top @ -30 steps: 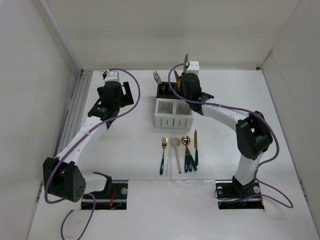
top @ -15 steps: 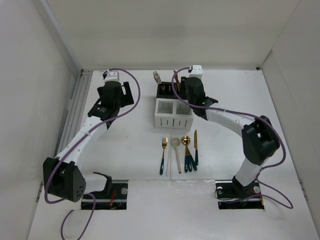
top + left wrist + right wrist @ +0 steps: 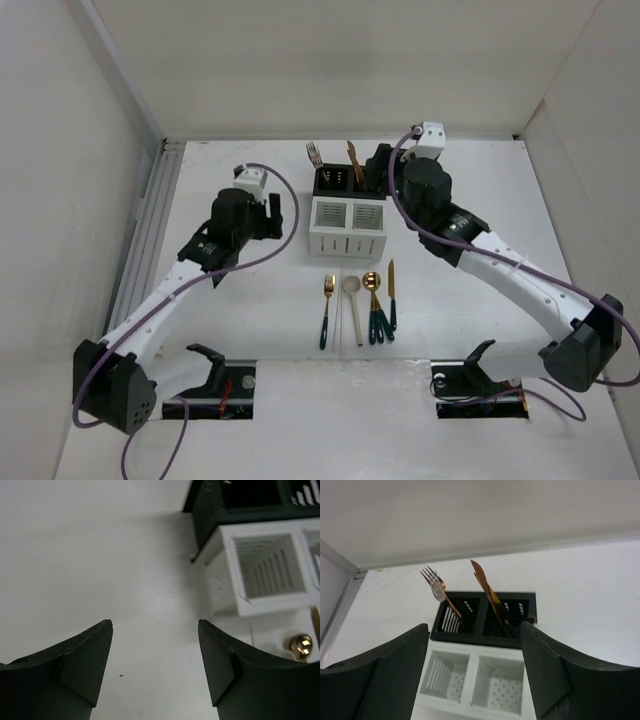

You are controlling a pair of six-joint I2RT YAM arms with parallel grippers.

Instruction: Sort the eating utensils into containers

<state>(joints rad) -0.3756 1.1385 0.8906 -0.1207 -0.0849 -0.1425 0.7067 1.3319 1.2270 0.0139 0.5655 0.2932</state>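
Observation:
A black caddy (image 3: 338,181) stands behind a white caddy (image 3: 348,240) at mid-table. Silver forks (image 3: 314,154) lean in the black caddy's left compartment and copper knives (image 3: 354,160) in its right one. Both white compartments (image 3: 476,653) are empty. On the table in front lie a gold fork (image 3: 326,305), a cream spoon (image 3: 353,300), a gold spoon (image 3: 372,295) and a gold knife (image 3: 392,290), some with green handles. My right gripper (image 3: 380,166) hangs open and empty just right of the black caddy (image 3: 470,638). My left gripper (image 3: 274,214) is open and empty over bare table, left of the white caddy (image 3: 260,609).
White walls enclose the table on three sides, and a metal rail (image 3: 150,220) runs along the left edge. The right arm's elbow (image 3: 580,350) reaches out over the table's right side. Both arm bases sit at the near edge.
The right gripper has opened, left a copper knife in the black caddy's right compartment and drawn back to the right. The left arm has swung nearer and rightward toward the white caddy.

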